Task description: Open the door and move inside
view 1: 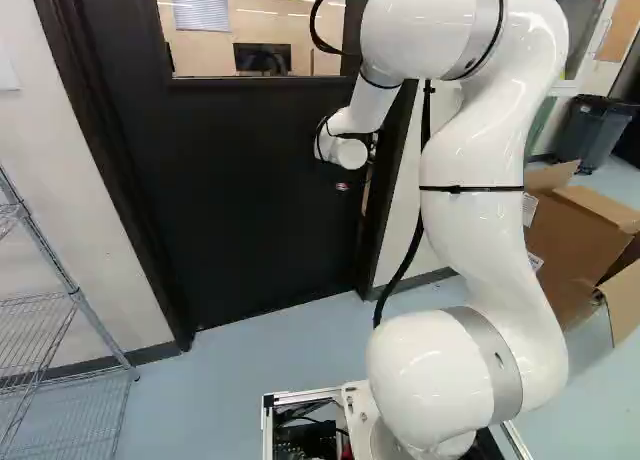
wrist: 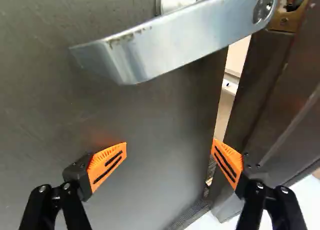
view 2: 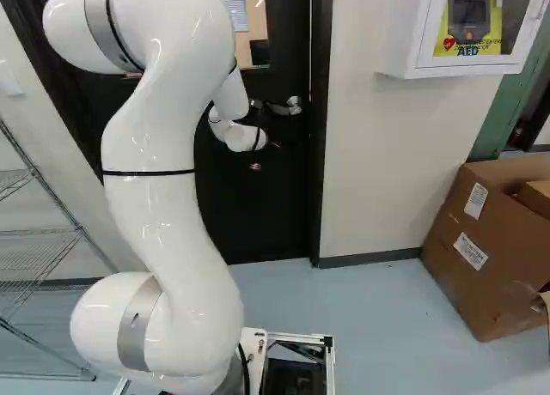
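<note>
Door point(view 1: 240, 180) ajar, unlatched by look of gap at frame point(wrist: 257, 85); gripper point(wrist: 169, 143) spread apart near lever handle point(wrist: 175, 37); wider swing, entry ahead.

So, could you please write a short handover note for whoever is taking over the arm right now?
Gripper: open, holding nothing; one finger is over the door, the other at the gap by the door's edge. Contact unclear.
Door: ajar, with a narrow gap between its edge and the frame.
Handle: ahead of the gripper, not gripped.
Done: door unlatched and slightly open.
Left: open it wide, then drive the base through; it is on the near side.
Watch: wire shelf at the left of the left base view.
</note>
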Controlling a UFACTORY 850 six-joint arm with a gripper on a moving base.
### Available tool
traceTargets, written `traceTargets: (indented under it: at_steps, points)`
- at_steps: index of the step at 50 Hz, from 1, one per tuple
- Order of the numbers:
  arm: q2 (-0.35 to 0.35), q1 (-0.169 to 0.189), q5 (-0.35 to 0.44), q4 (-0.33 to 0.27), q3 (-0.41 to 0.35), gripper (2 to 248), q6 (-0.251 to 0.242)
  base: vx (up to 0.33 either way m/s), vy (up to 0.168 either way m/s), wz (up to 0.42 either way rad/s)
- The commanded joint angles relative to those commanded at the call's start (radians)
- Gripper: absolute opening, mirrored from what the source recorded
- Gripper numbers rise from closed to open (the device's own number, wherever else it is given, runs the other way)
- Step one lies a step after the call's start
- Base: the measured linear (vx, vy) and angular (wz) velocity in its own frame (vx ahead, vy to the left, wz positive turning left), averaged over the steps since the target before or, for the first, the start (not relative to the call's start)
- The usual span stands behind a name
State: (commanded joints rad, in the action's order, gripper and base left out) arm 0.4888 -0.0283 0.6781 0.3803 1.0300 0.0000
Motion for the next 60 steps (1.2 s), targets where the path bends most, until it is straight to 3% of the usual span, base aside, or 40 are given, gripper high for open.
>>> traceTargets:
  at_steps: [60]
  points:
    - [0.256,-0.064,0.0,0.0,0.345,247,0.0,0.0,0.0,0.0]
